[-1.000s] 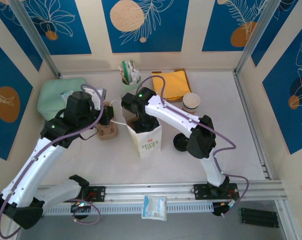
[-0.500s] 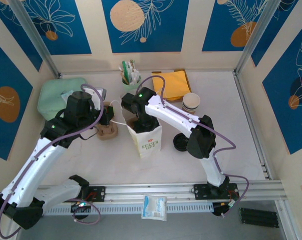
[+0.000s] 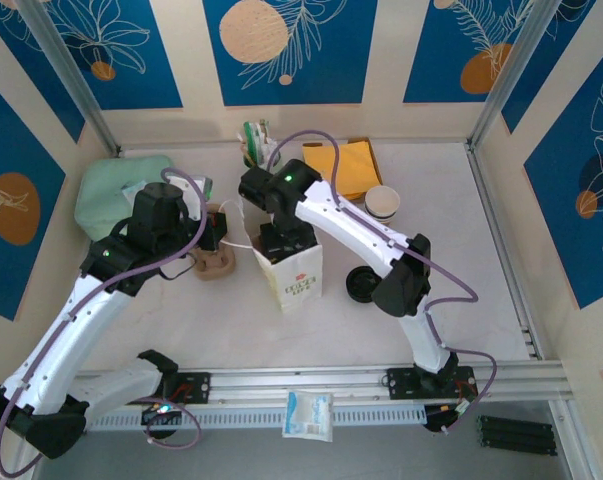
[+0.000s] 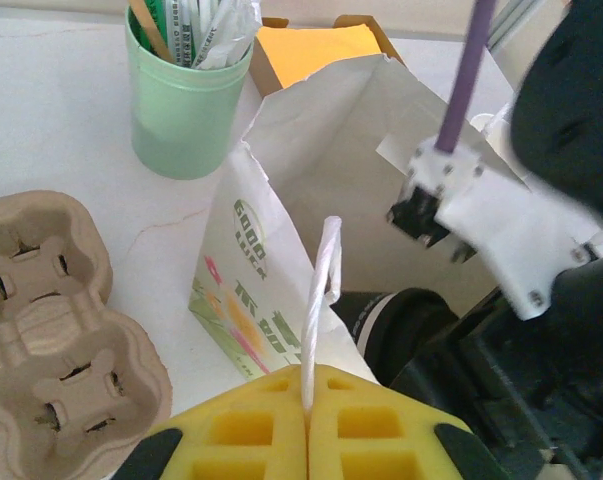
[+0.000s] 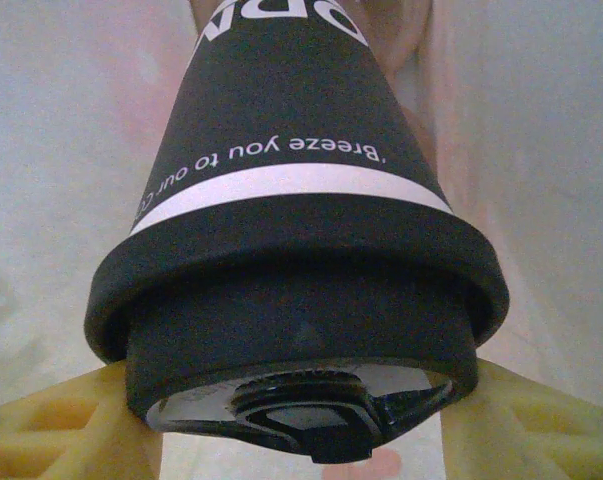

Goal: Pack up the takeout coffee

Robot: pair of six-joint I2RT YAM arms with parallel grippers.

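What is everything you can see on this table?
paper bag: one, white, centre
coffee cup: one, black, lidded, in bag
paper cups: one stack, white and brown, right
lids: count unclear, black, right of bag
cup carrier: one, brown, left of bag
pot: one, green, behind bag
napkins: one stack, orange, back
pad: one, green, back left
packet: one, white, near rail
left hand: one, yellow, shut on bag handle
right hand: one, yellow, holding coffee cup

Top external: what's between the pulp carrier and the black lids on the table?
The white paper bag stands between the pulp carrier and the black lids, as the top view shows.
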